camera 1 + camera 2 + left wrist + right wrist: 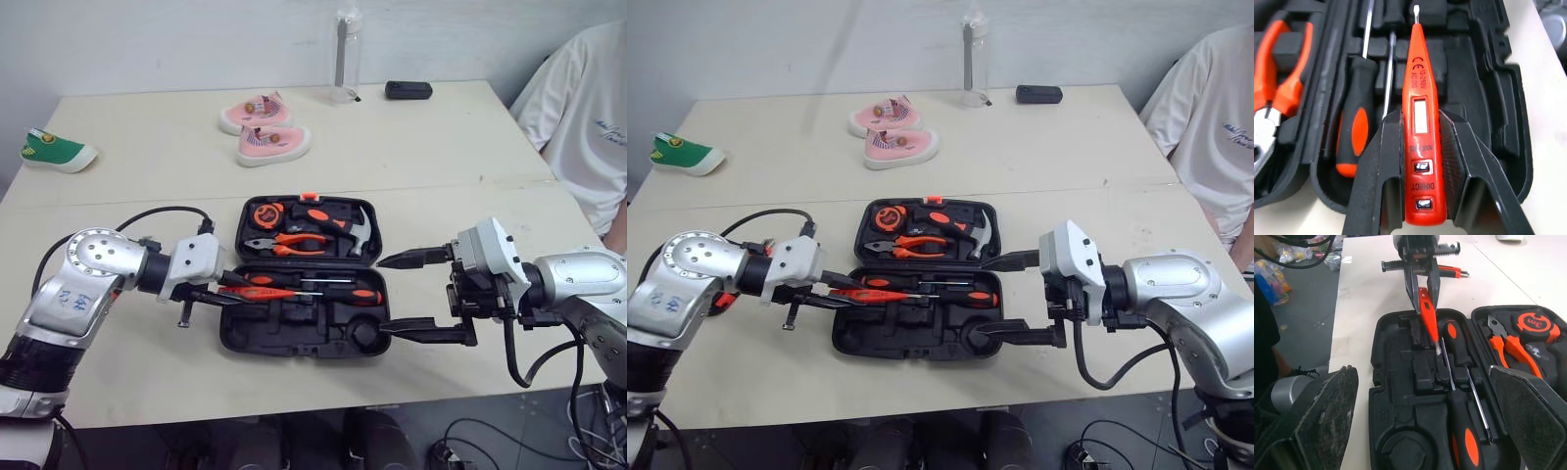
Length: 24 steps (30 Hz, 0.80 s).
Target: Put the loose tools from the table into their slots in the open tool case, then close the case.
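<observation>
Roughly midway, I'd say. The tool case (233,338) lies open on the tabletop (147,377). Its far half holds a tape measure (266,212), pliers (290,243) and a hammer (359,231). The near half has two screwdrivers (1454,340) seated, with several slots bare. The left pincer (1420,117) is clamped on an orange tester pen (1419,78), hovering over the near half. The right pincer (384,296) waits spread wide at the case's right edge. One red-and-black tool (1452,270) looks loose on the tabletop, and the lid isn't closed yet.

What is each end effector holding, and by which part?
The left end effector grips the orange tester by its button end. The right end effector is open and holds nothing.
</observation>
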### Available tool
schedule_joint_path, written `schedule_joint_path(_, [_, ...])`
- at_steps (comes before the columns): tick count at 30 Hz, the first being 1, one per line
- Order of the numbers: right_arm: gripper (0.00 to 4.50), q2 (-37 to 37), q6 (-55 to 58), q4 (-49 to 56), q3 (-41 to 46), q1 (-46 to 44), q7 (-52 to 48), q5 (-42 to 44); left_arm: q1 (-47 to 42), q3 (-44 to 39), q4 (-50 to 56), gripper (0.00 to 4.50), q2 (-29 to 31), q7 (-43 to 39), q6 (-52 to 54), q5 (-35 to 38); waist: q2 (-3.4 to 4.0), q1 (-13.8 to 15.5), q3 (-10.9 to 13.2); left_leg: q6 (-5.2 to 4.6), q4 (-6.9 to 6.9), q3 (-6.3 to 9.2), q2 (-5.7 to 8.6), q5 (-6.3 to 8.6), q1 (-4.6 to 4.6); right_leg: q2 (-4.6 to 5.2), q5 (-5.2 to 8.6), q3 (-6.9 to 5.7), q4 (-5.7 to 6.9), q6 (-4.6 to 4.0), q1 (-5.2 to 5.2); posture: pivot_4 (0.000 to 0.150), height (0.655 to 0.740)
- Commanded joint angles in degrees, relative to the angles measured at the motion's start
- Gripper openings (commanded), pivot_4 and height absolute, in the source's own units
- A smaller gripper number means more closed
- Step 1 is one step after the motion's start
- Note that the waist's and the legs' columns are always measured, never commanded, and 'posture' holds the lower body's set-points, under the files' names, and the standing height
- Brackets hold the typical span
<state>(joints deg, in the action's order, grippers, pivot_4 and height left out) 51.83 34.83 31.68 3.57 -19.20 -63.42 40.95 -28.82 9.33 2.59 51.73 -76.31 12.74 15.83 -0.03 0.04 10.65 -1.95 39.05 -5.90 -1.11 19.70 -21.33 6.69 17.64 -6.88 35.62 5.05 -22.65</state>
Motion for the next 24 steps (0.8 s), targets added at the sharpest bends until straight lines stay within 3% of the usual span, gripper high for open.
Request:
schedule_joint_path(1, [4.50, -0.7, -1.3, 1.8, -0.4, 0.0, 1.2, -0.8, -2.8, 2.0, -2.1, 0.36, -1.2, -1.9, -2.3, -2.2, -0.02, 0.0, 0.0, 0.00, 0.00, 0.00, 0.00, 0.00, 0.00, 0.00, 0.00, 0.01, 0.00, 0.00, 0.00, 0.150, 0.7316])
schedule_joint_path(12, [4.50, -1.7, -1.0, 1.9, -0.2, 0.6, 2.9, -0.5, -4.7, 4.8, -7.7, 0.36, -5.1, -0.1, -5.2, -8.2, -0.04, 0.1, 0.0, -0.02, 0.09, 0.03, -0.01, 0.01, -0.08, 0.01, -0.01, 0.01, 0.02, 0.01, -0.03, 0.150, 0.7316])
schedule_joint_path(24, [4.50, -1.8, -0.8, 2.0, 0.1, 1.0, 4.2, -0.2, -3.9, 4.7, -8.0, 0.36, -6.0, 0.4, -4.3, -8.3, -0.04, 0.2, 0.0, -0.02, 0.12, 0.05, -0.01, 0.01, -0.08, 0.02, -0.01, 0.01, 0.03, 0.01, -0.01, 0.150, 0.7316])
